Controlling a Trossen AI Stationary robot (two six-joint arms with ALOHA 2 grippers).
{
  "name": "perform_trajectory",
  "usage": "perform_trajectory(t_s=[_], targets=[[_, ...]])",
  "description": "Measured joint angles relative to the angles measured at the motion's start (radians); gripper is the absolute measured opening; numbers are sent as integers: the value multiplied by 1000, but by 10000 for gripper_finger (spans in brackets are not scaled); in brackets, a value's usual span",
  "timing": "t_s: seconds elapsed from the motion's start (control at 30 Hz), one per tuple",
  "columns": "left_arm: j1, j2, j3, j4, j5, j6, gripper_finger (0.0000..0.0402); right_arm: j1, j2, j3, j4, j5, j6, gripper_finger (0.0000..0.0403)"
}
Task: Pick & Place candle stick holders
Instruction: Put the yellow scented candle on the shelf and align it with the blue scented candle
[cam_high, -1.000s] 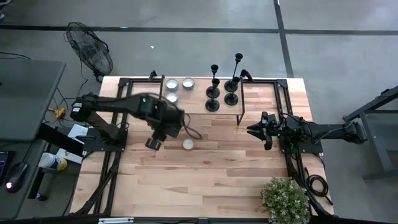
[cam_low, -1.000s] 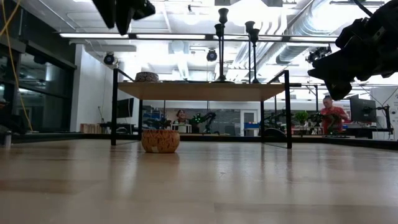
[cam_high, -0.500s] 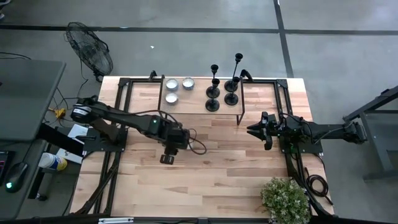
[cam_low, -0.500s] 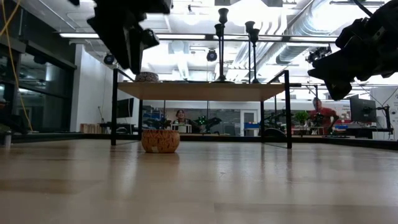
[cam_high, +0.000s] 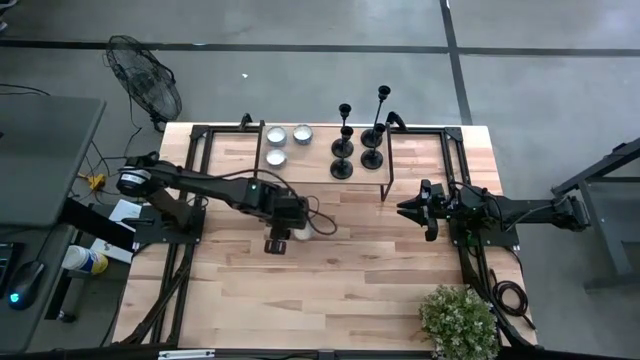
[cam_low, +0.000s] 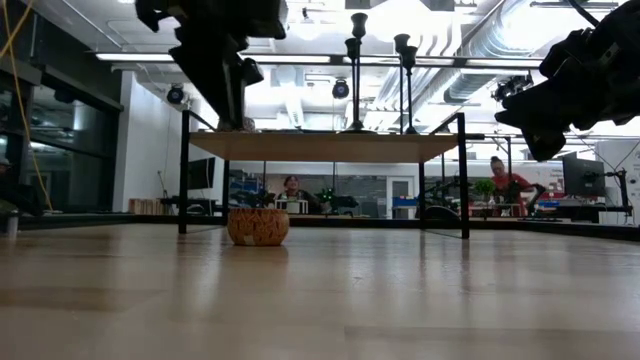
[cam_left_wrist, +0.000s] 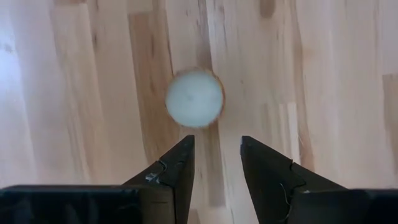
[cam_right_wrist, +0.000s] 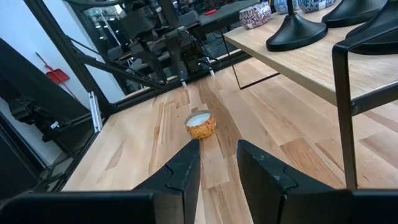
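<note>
- Candle stick holders (cam_high: 357, 140) stand in a cluster on the raised shelf (cam_high: 320, 160) at the far edge of the table (cam_high: 330, 270), all upright on their round bases; four stems show in the low view, of differing heights
- Left gripper (cam_high: 277, 243) hangs above the middle of the table, pointing straight down, well apart from the holders, which stand beyond it and off to its right
- Its two dark fingers (cam_left_wrist: 179, 169) are set a narrow gap apart and hold nothing
- Just ahead of those fingertips, on the bare wood, sits a small round candle (cam_left_wrist: 194, 98) in an orange patterned cup; the fingers are above it and do not touch it
- Right gripper (cam_high: 409, 209) waits low at the right side of the table, pointing toward the middle; the holders stand on the shelf just beyond it and to its left, the nearest bases close to it but not touched
- Its fingers (cam_right_wrist: 186, 167) are parted by a narrow gap and hold nothing
- Three more small candles (cam_high: 283, 140) sit on the left end of the shelf, beside the holders
</note>
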Motion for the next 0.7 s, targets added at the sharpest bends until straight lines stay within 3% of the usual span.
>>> perform_trajectory(t_s=[0.23, 0.7], targets=[[0, 36, 3, 60, 0, 49, 126, 0, 0, 0, 0, 0, 0, 98], [0, 97, 59, 30, -9, 50, 126, 0, 19, 0, 1, 0, 0, 98]])
